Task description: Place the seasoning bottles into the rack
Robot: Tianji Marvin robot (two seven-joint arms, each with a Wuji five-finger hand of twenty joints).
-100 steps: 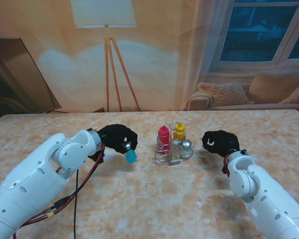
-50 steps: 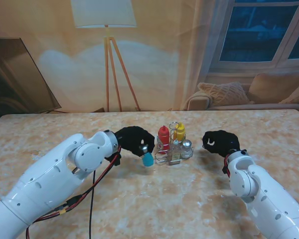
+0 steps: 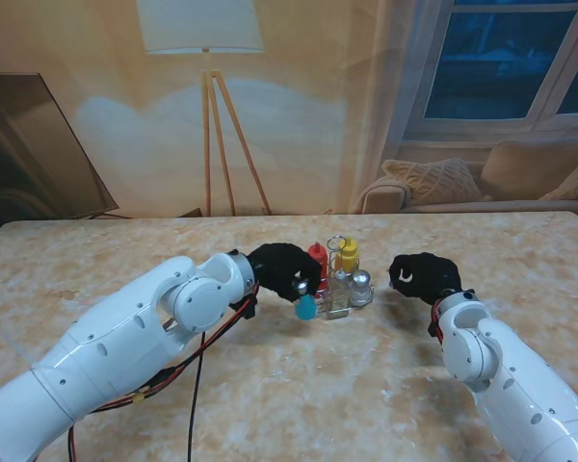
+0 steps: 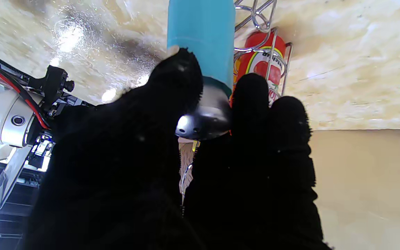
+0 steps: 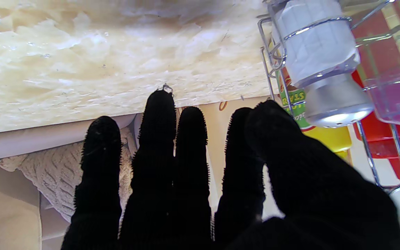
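Note:
My left hand (image 3: 284,269) is shut on a teal shaker with a silver cap (image 3: 306,307), holding it right at the near-left corner of the wire rack (image 3: 339,310). In the left wrist view the teal shaker (image 4: 201,38) hangs beside the rack wire (image 4: 255,15) and the red ketchup bottle (image 4: 260,66). The rack holds a red bottle (image 3: 316,255), a yellow bottle (image 3: 349,253), a clear shaker (image 3: 340,287) and a white shaker with a silver cap (image 3: 362,283). My right hand (image 3: 422,273) rests to the right of the rack, fingers spread, holding nothing. The white shaker (image 5: 316,59) shows in the right wrist view.
The marble-patterned table (image 3: 289,385) spreads around the rack. A floor lamp (image 3: 207,106) and a sofa with cushions (image 3: 482,183) stand behind the table. Red and black cables (image 3: 193,375) hang along my left arm.
My left arm has carried the teal shaker rightwards from open table to the rack's near-left corner. The right hand has stayed in place.

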